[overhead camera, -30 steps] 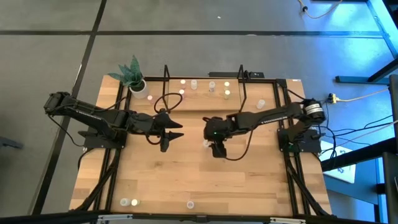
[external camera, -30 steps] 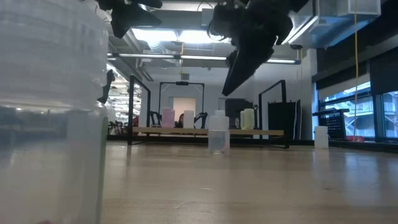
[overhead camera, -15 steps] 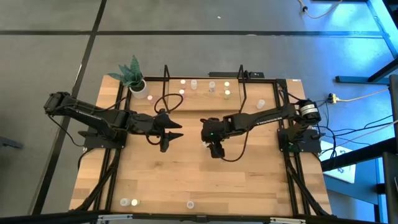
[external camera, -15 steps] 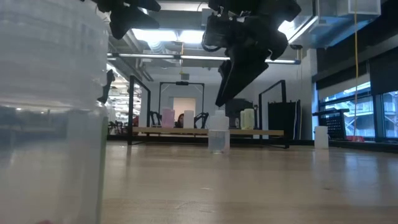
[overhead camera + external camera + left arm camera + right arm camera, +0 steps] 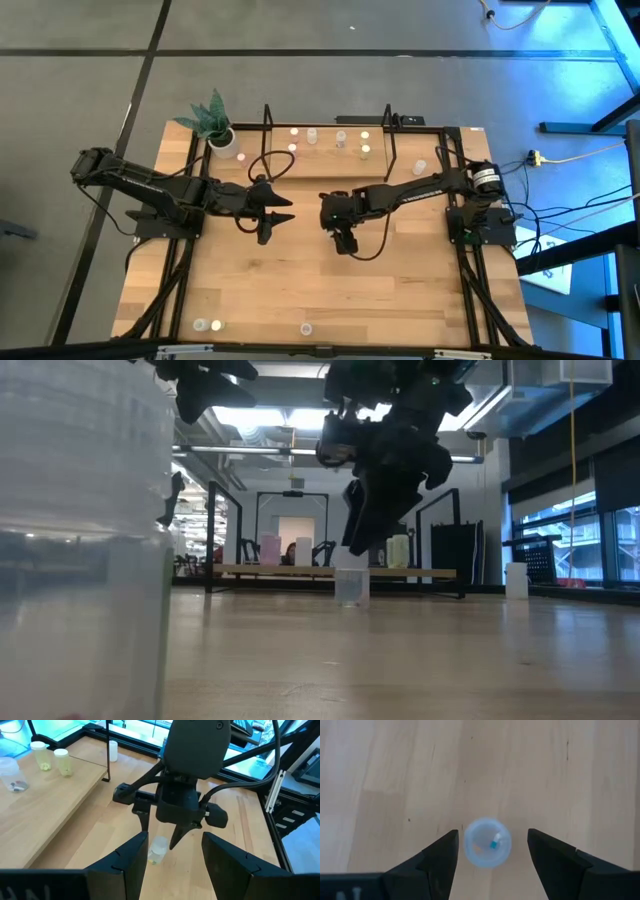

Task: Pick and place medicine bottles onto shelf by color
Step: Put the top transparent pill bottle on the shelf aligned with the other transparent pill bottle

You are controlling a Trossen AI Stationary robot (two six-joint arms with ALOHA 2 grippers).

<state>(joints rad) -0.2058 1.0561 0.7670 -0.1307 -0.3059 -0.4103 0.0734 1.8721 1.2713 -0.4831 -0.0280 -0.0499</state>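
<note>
Roughly halfway, I hold my right gripper (image 5: 490, 857) open above a white-capped bottle (image 5: 487, 842), several bottles (image 5: 352, 141) already shelved.

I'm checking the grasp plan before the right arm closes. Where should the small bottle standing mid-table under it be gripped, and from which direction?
Take the bottle across its round side wall, coming straight down from above. It stands upright with its cap facing up, centred between the open fingers of the right gripper, so a vertical descent likely lets both pads close on opposite sides.
</note>
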